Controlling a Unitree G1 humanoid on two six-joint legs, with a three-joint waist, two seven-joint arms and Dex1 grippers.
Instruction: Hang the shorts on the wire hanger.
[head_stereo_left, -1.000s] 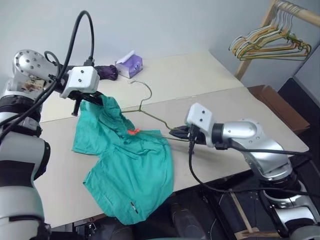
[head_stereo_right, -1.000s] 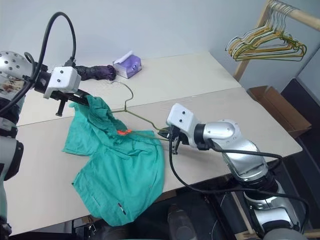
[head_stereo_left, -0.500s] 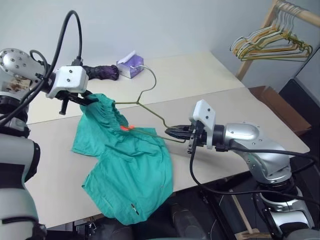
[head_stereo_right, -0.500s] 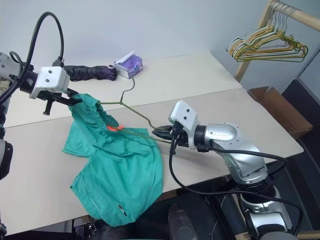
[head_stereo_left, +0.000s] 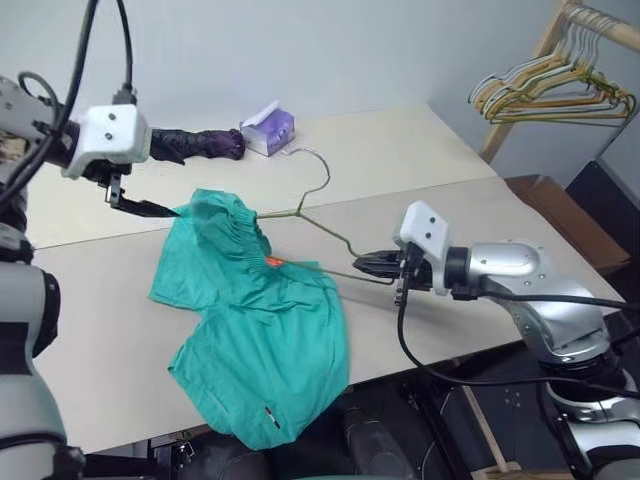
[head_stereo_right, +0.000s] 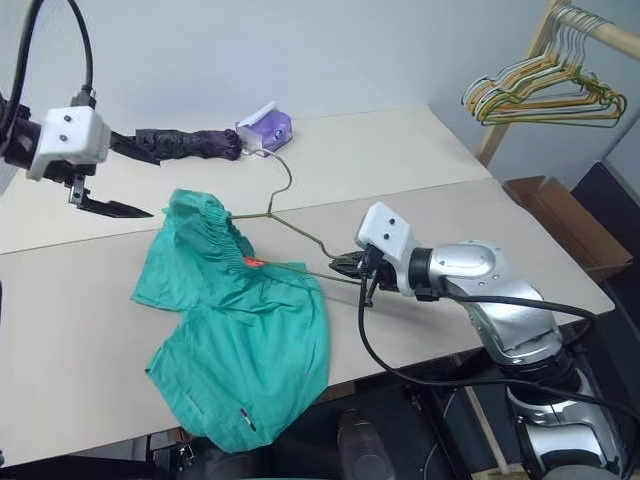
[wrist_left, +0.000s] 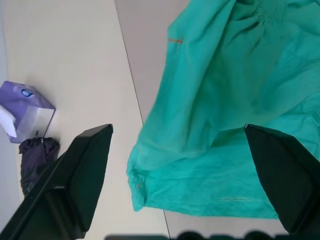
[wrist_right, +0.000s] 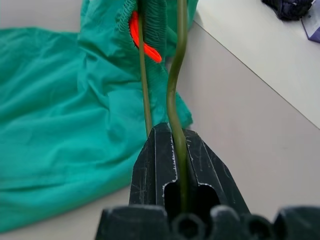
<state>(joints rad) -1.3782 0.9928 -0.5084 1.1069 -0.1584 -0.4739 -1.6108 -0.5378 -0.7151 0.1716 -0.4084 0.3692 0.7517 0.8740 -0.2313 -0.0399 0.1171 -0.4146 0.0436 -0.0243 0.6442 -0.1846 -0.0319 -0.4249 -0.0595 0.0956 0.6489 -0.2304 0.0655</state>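
The teal-green shorts (head_stereo_left: 255, 330) lie on the table (head_stereo_left: 450, 215), with one leg hanging over the front edge. Their gathered waistband (head_stereo_left: 225, 215) is raised, and one arm of the wire hanger (head_stereo_left: 315, 215) runs into it near the orange tag (wrist_right: 142, 40). The hanger's hook (head_stereo_left: 320, 165) points toward the back. My right gripper (head_stereo_left: 372, 265) is shut on the hanger's wire at its near corner, as the right wrist view shows (wrist_right: 172, 150). My left gripper (head_stereo_left: 160, 208) hovers just left of the waistband, open and apart from the cloth, its fingers (wrist_left: 80, 175) spread wide.
A purple tissue box (head_stereo_left: 268, 128) and a dark folded umbrella (head_stereo_left: 195, 143) lie at the back of the far table. A bunch of coloured hangers (head_stereo_left: 550, 95) hangs on a wooden rack at the right. A cardboard box (head_stereo_left: 545, 205) sits below it.
My left gripper has opened, let go of the waistband and drawn away to the left and up. The waistband stays on the hanger, which my right gripper carried slightly right.
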